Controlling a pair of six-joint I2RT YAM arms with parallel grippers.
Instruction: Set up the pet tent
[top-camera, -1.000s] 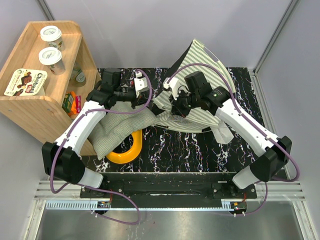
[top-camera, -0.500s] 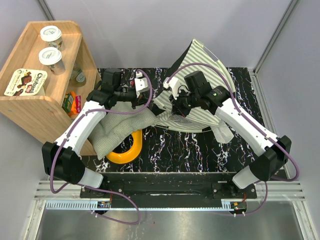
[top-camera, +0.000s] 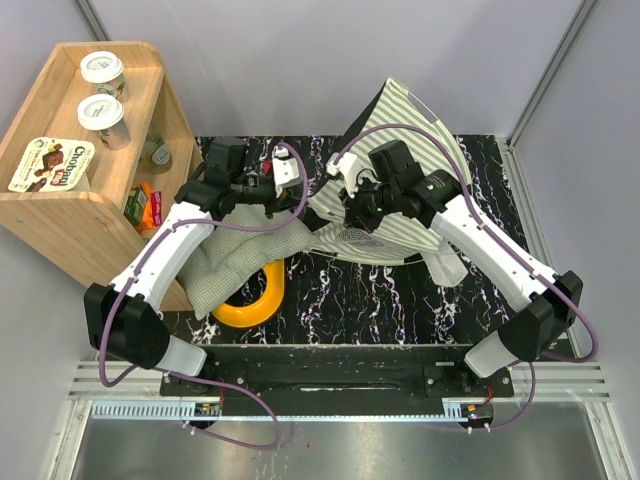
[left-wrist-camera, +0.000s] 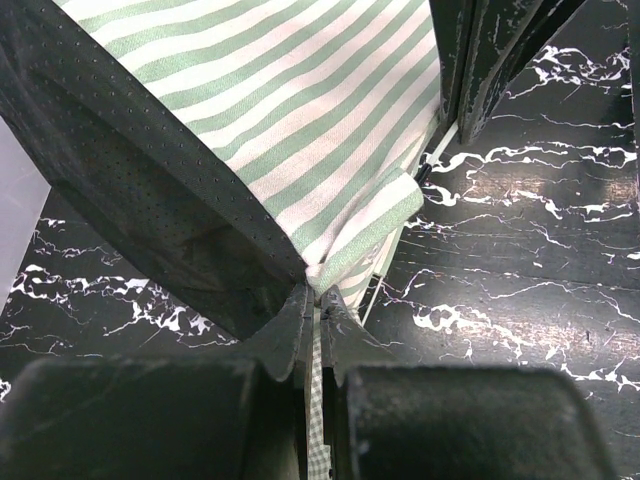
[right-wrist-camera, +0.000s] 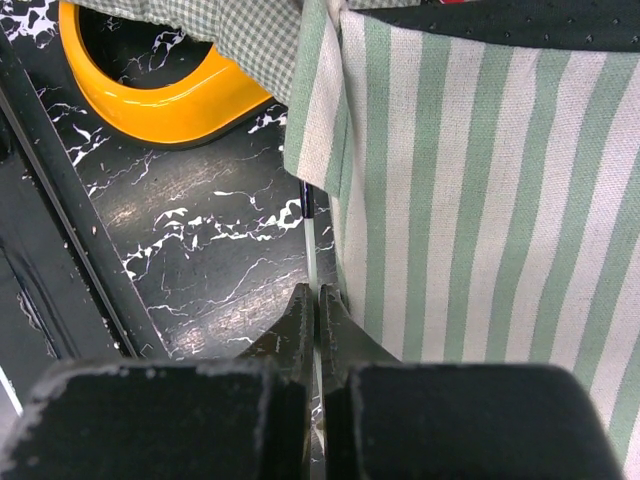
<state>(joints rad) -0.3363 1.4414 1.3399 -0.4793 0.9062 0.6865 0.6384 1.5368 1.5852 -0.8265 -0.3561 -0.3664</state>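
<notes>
ring (top-camera: 262, 300) and cushion (top-camera: 225, 260) near-left on surface (top-camera: 380, 290). left gripper (left-wrist-camera: 312, 300) pinched tight on tent (top-camera: 420, 120) hem, right gripper (right-wrist-camera: 316, 300) likewise on its edge, probably to spread it. tent slumped far-centre.

The top camera looked down from behind the arms (top-camera: 165, 250) over the whole table (top-camera: 390, 290). Each wrist camera looked closely past its own fingers (left-wrist-camera: 285, 330) at the pet tent (left-wrist-camera: 300, 110), seen in all three
</notes>
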